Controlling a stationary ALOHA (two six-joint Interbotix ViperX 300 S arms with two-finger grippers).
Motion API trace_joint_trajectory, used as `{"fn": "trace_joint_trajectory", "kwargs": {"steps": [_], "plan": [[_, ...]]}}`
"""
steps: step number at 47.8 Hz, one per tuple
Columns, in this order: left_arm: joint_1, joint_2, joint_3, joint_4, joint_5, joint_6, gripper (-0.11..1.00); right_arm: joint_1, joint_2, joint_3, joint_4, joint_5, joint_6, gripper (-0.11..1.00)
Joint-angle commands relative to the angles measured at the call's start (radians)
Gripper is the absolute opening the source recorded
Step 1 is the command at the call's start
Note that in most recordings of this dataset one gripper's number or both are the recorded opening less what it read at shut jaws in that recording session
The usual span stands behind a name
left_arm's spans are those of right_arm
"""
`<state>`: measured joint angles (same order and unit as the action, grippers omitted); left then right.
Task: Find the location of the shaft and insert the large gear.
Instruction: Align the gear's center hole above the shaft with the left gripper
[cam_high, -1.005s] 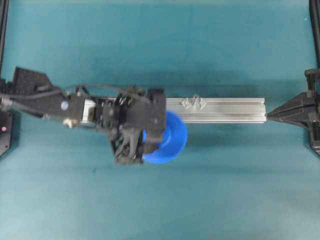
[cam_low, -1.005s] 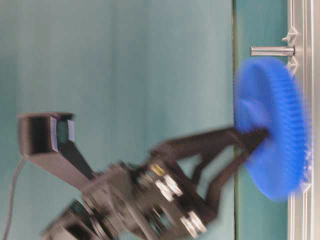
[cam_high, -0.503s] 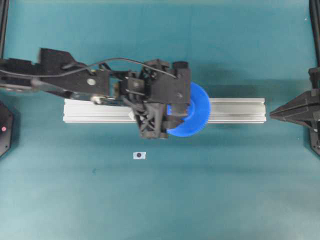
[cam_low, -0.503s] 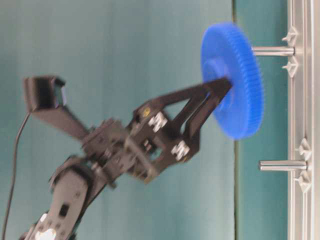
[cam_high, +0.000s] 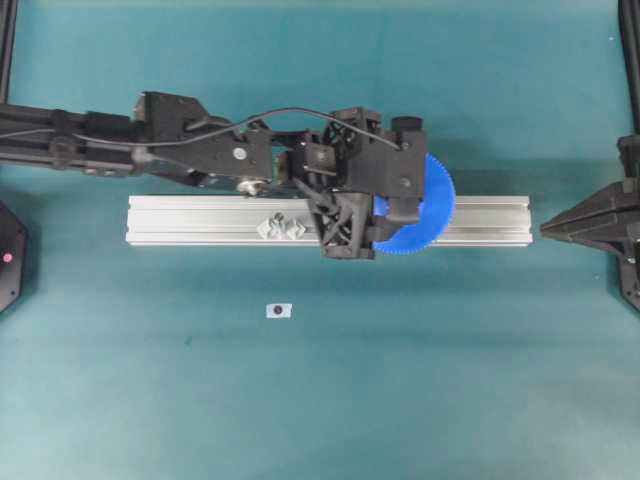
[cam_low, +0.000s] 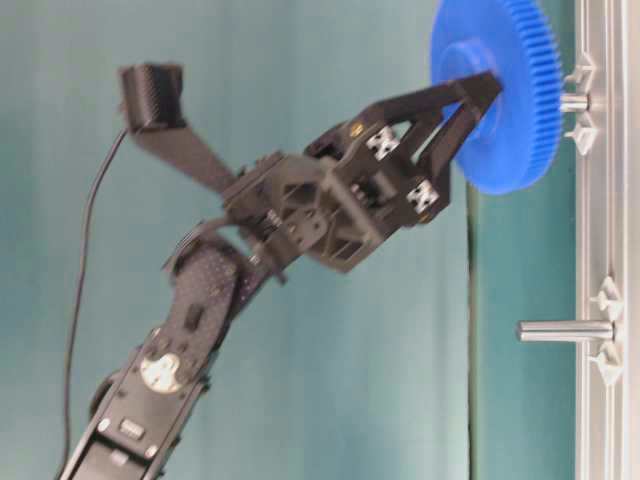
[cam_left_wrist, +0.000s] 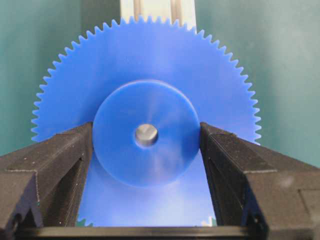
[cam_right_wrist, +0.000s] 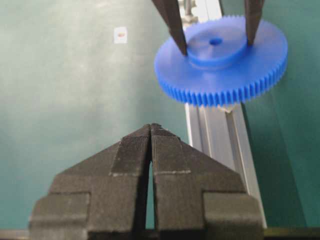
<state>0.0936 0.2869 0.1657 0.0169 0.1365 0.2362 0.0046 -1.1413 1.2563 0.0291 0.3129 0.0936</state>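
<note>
The large gear (cam_high: 425, 222), a bright blue toothed disc, sits over the aluminium rail (cam_high: 200, 220) right of its middle. My left gripper (cam_high: 395, 215) is shut on the gear's raised hub (cam_left_wrist: 146, 165), one finger (cam_left_wrist: 60, 165) on each side. The shaft (cam_left_wrist: 146, 135) shows as a pale grey pin end inside the gear's centre hole. In the table-level view a short piece of the shaft (cam_low: 573, 102) shows between the gear (cam_low: 500, 120) and the rail (cam_low: 600, 250). My right gripper (cam_right_wrist: 151, 127) is shut and empty, off the rail's right end (cam_high: 545, 228).
A second bracket pair with its own pin (cam_high: 282, 227) stands on the rail left of the gear, also visible from table level (cam_low: 565, 330). A small white tag with a dark dot (cam_high: 279, 311) lies on the teal mat in front of the rail.
My left gripper carried the gear right along the rail, from its near edge to above the shaft, then lowered it so the pin now enters the centre hole. The right arm stayed still.
</note>
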Motion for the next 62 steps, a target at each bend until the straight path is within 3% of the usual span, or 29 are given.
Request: {"fn": "trace_joint_trajectory", "kwargs": {"steps": [1, 19, 34, 62], "plan": [[0.006, -0.012, -0.041, 0.003, -0.006, 0.003, 0.71, 0.002, 0.006, -0.011, 0.002, 0.002, 0.009, 0.03], [0.023, -0.026, -0.017, 0.003, -0.003, 0.008, 0.71, 0.000, -0.008, -0.011, 0.003, 0.015, 0.011, 0.03], [0.023, -0.028, -0.026, 0.003, 0.158, 0.008, 0.71, 0.000, -0.008, -0.008, 0.003, 0.015, 0.009, 0.03], [0.026, -0.038, -0.032, 0.003, 0.230, 0.000, 0.71, 0.000, -0.008, -0.008, 0.003, 0.014, 0.011, 0.03]]}}
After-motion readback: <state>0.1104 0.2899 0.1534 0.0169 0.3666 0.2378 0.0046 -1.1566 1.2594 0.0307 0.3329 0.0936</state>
